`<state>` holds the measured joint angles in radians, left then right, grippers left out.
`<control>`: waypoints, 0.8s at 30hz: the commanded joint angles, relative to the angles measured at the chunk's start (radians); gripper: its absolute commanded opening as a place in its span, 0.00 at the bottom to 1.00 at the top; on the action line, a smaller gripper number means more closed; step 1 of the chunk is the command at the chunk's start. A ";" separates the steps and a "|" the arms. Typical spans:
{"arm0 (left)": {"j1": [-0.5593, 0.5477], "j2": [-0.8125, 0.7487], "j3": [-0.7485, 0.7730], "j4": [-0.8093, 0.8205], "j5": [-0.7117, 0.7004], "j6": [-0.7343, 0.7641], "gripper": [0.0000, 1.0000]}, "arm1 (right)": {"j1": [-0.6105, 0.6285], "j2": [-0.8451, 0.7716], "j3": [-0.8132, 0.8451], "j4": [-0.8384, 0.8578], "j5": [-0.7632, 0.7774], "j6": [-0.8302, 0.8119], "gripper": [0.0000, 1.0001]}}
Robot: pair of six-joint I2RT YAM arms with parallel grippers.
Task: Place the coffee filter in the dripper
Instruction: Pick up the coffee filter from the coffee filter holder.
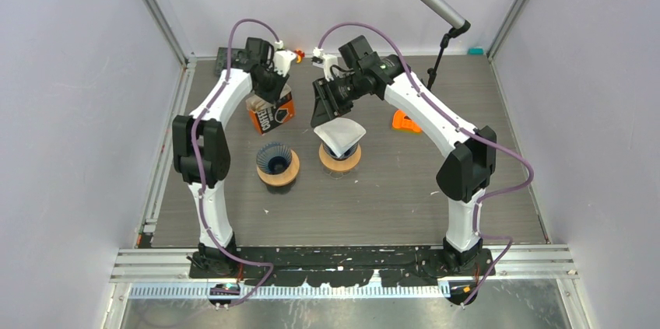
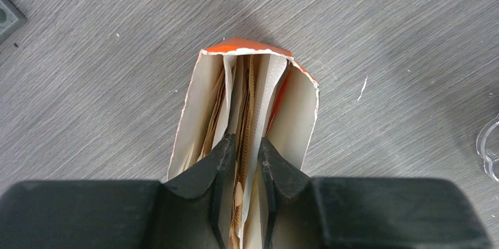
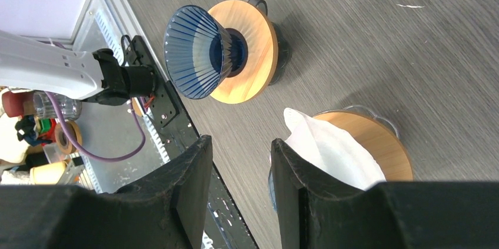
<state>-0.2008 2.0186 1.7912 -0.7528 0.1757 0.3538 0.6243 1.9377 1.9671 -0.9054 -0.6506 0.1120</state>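
Top view: the left gripper [image 1: 272,96] stands over the orange filter box [image 1: 274,113]. The empty blue dripper [image 1: 278,159] lies just beyond the box, toward the arm bases. The right gripper [image 1: 325,107] hovers above a second dripper [image 1: 340,162] lined with white paper [image 1: 340,135].
Left wrist: narrowed fingers are over brown coffee filters [image 2: 250,96] standing on edge inside the box.
Right wrist: jaws spread, holding nothing.

Left wrist view: lower part of box [image 2: 200,108] hidden behind left gripper [image 2: 242,149], can't tell if it's pinching the paper filters [image 2: 250,102] or just sitting btwn them. Clear item [image 2: 489,146] at right edge & grey thing [image 2: 7,16] top-left are cut off. Right wrist view: right gripper [image 3: 240,142] covers part of white filter [image 3: 329,149] & its dripper [image 3: 382,143].
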 commanded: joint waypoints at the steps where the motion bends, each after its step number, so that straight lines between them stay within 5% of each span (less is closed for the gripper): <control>1: 0.004 -0.047 0.035 0.013 0.017 -0.005 0.23 | -0.003 0.000 0.013 0.027 -0.020 0.012 0.46; 11: 0.004 -0.080 0.036 0.023 0.034 -0.018 0.28 | -0.003 0.013 0.018 0.026 -0.032 0.017 0.46; 24: 0.004 -0.042 0.065 0.012 0.055 -0.029 0.09 | -0.003 0.026 0.016 0.023 -0.029 0.015 0.46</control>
<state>-0.2008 1.9900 1.8065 -0.7525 0.2035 0.3389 0.6243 1.9533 1.9671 -0.9054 -0.6605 0.1158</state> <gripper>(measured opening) 0.104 0.463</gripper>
